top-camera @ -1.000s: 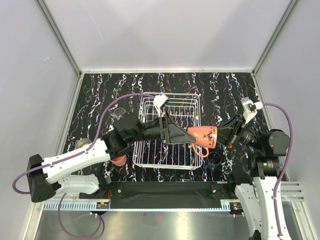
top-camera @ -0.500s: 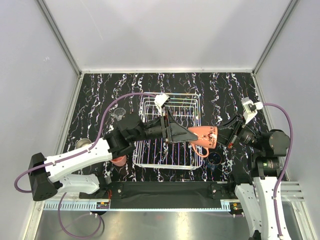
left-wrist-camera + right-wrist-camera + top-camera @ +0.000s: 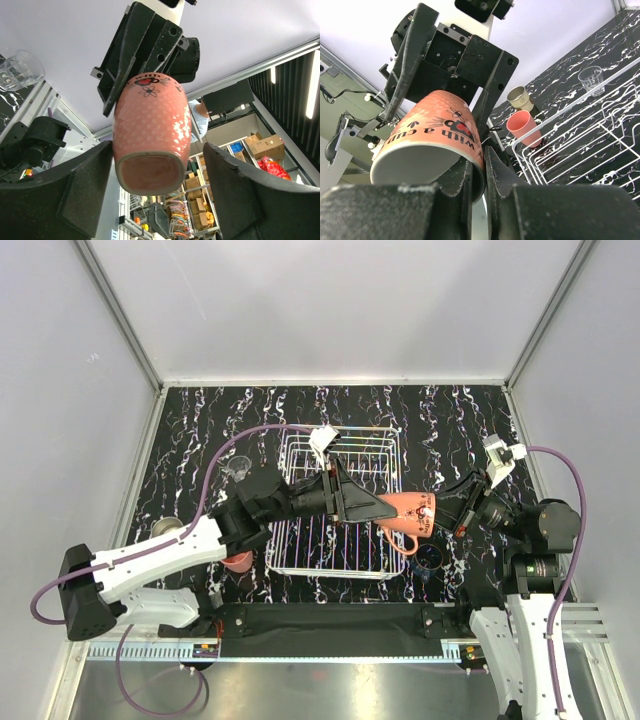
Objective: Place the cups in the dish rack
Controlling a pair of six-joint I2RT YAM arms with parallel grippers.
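Mid-handover above the right edge of the dish rack [image 3: 330,565]: the right gripper [image 3: 442,512] pinches the rim of the orange mug [image 3: 408,512], and the left gripper [image 3: 372,508] stands open around its base. Next, the left likely must close firmly before the right releases.

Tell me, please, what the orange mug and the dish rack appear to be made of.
The orange mug looks like glazed ceramic: it has a thick rim, a printed pattern and a soft shine. The dish rack seems to be white-coated metal wire, with thin, evenly bent bars. What the coating is cannot be told.
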